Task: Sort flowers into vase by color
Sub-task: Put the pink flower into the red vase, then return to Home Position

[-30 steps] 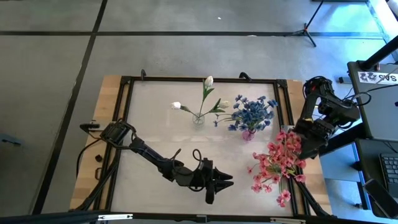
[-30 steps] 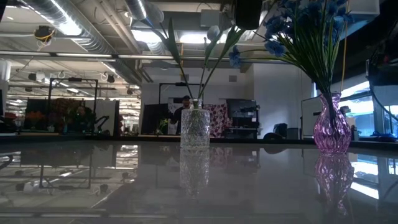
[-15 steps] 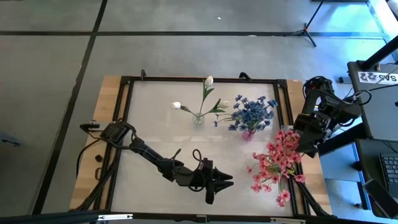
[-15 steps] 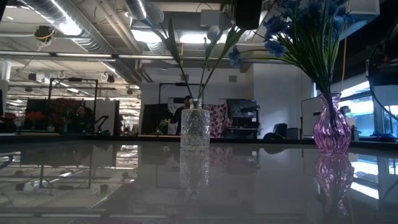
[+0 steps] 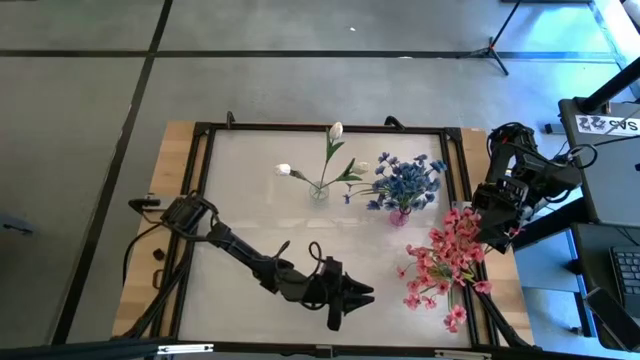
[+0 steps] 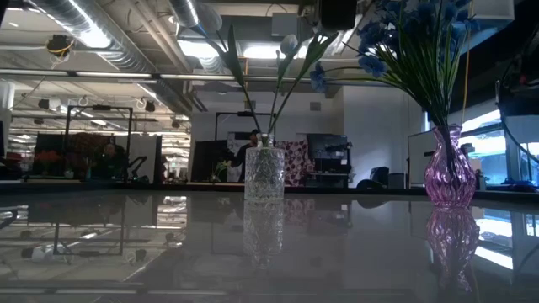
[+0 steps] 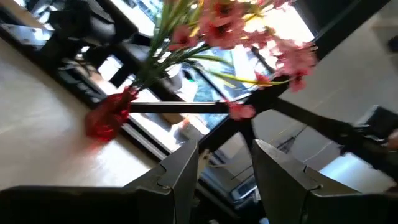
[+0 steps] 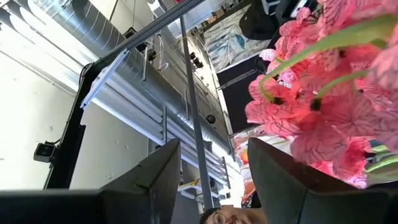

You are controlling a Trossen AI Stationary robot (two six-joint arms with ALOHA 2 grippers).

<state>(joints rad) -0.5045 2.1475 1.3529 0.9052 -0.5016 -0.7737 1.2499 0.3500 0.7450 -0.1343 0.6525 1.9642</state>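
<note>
Right hand [image 5: 492, 232] hangs at the right edge of the worktop [image 5: 250, 220], just beside the pink flowers [image 5: 445, 268]; its wrist view shows the two fingers [image 8: 155, 180] spread with nothing between them, the pink blooms close in front; whether it touches a bloom I cannot tell. Left hand [image 5: 352, 296] hovers over the near middle of the worktop, likewise spread and empty, pointing right toward the same bunch.

All three colours already stand sorted: white buds [image 5: 335, 131] in a clear glass vase [image 6: 264, 173] at the far middle; blue flowers [image 5: 405, 181] in a purple glass vase [image 6: 448, 178] just right of it; the pink bunch in a red vase [image 7: 107, 118] at the near right; no loose stem shows on the worktop.

By my judgement, the sprigs are very light, their thin stems springy and smooth, so they could slip or twist in a loose pinch; the blooms crush easily; a stem's bare middle is the place to take hold. The glass vases look tippable if a stem drags sideways.
</note>
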